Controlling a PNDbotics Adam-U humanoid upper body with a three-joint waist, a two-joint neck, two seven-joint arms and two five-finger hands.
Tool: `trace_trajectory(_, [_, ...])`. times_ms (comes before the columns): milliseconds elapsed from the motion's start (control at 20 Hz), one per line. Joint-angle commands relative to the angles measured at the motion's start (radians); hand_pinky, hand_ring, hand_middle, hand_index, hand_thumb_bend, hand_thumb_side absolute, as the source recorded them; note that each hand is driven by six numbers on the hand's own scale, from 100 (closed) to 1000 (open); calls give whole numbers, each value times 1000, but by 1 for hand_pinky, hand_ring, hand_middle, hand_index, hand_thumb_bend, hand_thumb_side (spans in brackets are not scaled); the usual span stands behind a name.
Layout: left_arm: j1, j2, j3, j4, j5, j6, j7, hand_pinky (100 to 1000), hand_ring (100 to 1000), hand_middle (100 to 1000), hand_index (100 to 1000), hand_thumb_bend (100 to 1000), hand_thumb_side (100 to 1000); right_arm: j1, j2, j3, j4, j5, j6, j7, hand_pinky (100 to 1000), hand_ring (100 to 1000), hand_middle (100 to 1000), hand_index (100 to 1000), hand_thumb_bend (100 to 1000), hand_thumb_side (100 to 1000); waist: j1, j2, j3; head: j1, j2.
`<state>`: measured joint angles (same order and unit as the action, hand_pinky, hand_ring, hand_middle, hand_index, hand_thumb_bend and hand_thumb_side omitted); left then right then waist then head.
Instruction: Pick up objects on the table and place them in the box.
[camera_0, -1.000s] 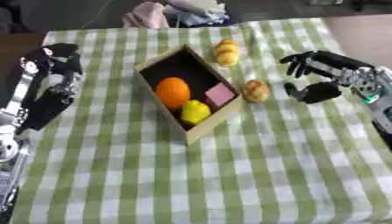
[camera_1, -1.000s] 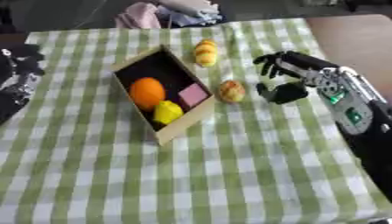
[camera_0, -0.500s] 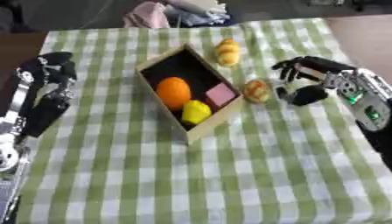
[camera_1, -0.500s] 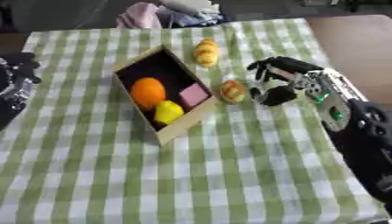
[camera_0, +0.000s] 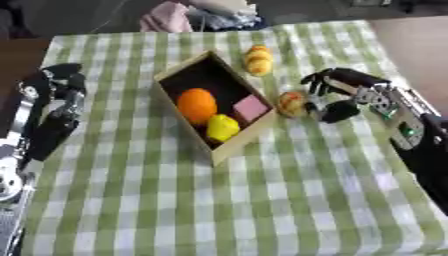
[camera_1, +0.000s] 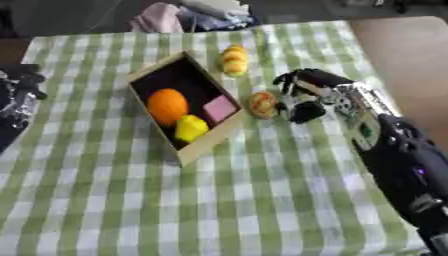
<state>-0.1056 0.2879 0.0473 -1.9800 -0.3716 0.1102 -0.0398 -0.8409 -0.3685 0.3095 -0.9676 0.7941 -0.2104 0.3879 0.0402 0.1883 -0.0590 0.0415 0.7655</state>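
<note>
A wooden box (camera_0: 230, 146) lies slanted on the checked cloth and holds an orange (camera_0: 196, 105), a yellow fruit (camera_0: 222, 127) and a pink block (camera_0: 251, 107). A small reddish-yellow fruit (camera_0: 291, 103) sits just right of the box. My right hand (camera_0: 337, 95) is right beside that fruit, fingers spread above and behind it and thumb low beside it; the hand is open. A yellow knobbly object (camera_0: 257, 59) lies behind the box. My left hand (camera_0: 59, 87) hangs at the left edge of the table, fingers relaxed and empty.
A heap of pink and grey cloth (camera_0: 192, 14) lies beyond the table's far edge. The green checked cloth (camera_0: 262, 200) spreads over most of the table.
My right hand has moved left toward the small fruit, from a gap away to right against it. The left arm has shifted a little at the left edge.
</note>
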Motion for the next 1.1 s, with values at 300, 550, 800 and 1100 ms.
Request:
trace_trajectory(300, [-2, 2, 2, -20, -12, -1, -7, 724, 613, 673, 823, 100, 736, -19, 2, 7, -12, -4, -20, 7, 725, 701, 687, 897, 100, 317, -2, -22, 2, -3, 5])
trace_trajectory(550, [-2, 1, 1, -20, -14, 1, -8, 725, 613, 674, 824, 100, 739, -13, -3, 25, -44, -21, -35, 26, 726, 702, 687, 895, 100, 290, -2, -21, 2, -2, 5])
trace_trajectory(800, [-3, 1, 0, -20, -15, 0, -11, 725, 614, 674, 825, 100, 742, -5, -16, 48, -91, -46, -48, 57, 731, 705, 689, 892, 100, 278, -3, -20, 1, -1, 5])
trace_trajectory(1100, [-4, 1, -1, -20, -17, 0, -15, 726, 614, 675, 826, 100, 747, 3, -21, 69, -123, -55, -55, 117, 737, 709, 687, 862, 100, 280, -3, -20, 0, -1, 5])
